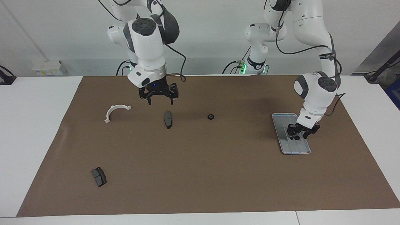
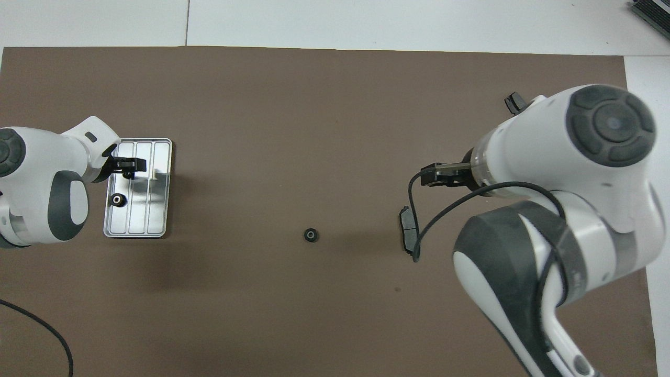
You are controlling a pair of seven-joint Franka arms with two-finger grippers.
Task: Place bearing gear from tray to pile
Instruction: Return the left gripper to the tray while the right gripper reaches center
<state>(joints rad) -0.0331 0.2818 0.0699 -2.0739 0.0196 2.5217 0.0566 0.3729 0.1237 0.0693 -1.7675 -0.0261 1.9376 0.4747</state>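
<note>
Gear (image 2: 119,199) lies in the tray (image 2: 157,230), just beside the left gripper (image 1: 300,134), whose fingers stand spread over the tray. Small, rigid, probably dense and smooth: pinch across its outer rim. Right gripper (image 1: 159,97) moves along, spread, above the brake pad (image 1: 168,119).

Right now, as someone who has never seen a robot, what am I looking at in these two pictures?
These are two white robot arms at a table with a brown mat. One picture faces them from across the table; the other looks down from above their end. The left tool hangs over a silver tray, where a small black gear lies. Another gear sits on the mat. The right tool moves open and empty near a dark brake pad. A white half-ring bracket and a second pad lie nearby.
</note>
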